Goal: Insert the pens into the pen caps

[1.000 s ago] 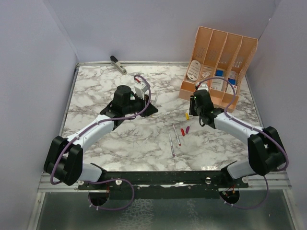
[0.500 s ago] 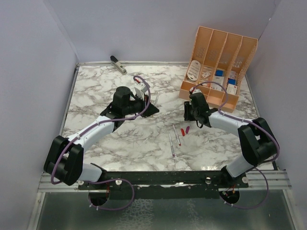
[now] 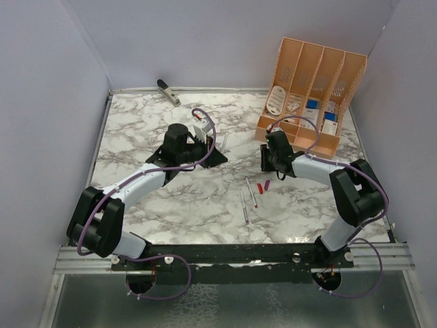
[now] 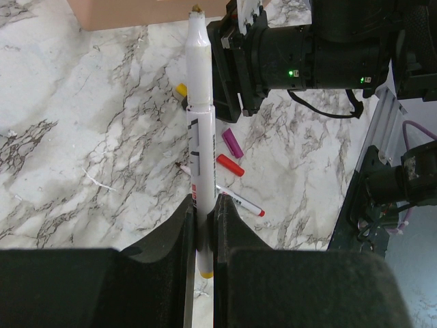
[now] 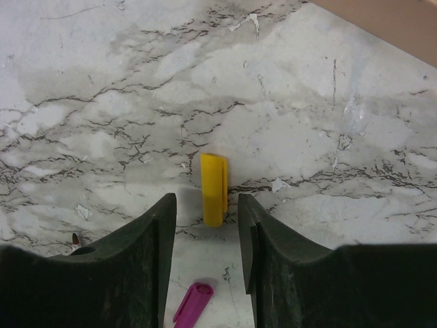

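My left gripper [image 4: 203,201] is shut on a white pen [image 4: 199,130] with a yellow end, its tip pointing away toward the right arm. In the top view this gripper [image 3: 205,140] hovers mid-table. My right gripper [image 5: 207,201] is open, low over the marble, its fingers on either side of the near end of the yellow cap [image 5: 214,188] without touching it. A magenta cap [image 5: 192,301] lies just in front, and a red cap [image 4: 230,165] lies beside it. Two more pens [image 3: 250,191] [image 3: 244,205] lie near the table's middle.
An orange slotted organizer [image 3: 311,96] with small items stands at the back right, close behind the right gripper [image 3: 265,158]. A grey-black stapler-like object [image 3: 168,91] lies at the back left edge. White walls enclose the marble table [image 3: 136,130].
The right arm has brought its open jaws down around the yellow cap. The left arm with its pen has hardly moved.
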You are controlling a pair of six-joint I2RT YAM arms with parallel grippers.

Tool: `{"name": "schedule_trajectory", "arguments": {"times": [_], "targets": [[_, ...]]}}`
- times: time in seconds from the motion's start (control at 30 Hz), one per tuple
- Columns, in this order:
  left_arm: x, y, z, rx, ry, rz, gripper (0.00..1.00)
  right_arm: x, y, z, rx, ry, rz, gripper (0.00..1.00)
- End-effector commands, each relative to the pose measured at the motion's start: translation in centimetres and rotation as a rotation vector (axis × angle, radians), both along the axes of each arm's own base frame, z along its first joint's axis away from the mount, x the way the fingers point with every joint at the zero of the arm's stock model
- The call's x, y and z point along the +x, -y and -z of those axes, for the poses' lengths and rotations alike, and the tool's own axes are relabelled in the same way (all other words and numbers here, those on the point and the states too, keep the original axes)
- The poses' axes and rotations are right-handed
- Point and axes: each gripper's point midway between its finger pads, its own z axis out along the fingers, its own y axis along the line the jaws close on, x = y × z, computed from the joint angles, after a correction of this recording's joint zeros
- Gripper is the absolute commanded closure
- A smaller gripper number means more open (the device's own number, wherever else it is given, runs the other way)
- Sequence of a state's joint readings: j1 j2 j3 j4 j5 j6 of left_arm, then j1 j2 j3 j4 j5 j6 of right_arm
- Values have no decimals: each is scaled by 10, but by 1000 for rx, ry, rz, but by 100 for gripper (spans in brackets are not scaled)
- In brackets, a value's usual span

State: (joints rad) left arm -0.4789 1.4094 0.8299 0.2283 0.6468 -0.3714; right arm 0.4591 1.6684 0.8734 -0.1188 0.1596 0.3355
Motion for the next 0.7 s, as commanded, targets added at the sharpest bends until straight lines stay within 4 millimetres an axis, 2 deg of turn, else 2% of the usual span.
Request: {"name": "schedule_trajectory", "arguments": {"times": [0.0,0.3,0.37,0.47,0.57,0.67], "targets": [[2,5,-12,-34,6,29,100,9,-5,0,3,9,3,66],[2,6,-12,-41,3,34,100,-5,3,21,-24,-60,31,71],[1,5,-12,-44,1,35,100,-6,4,26,-29,-78,43,78],[2,4,-13,-45,1,29,100,-10,5,30,-27,-97,56,97],[3,2,-13,-40,-1,17,100,-8,4,28,-22,-91,61,99],[4,1,-12,-33,-2,10,100,0,-3,12,16,-41,51,99]]}}
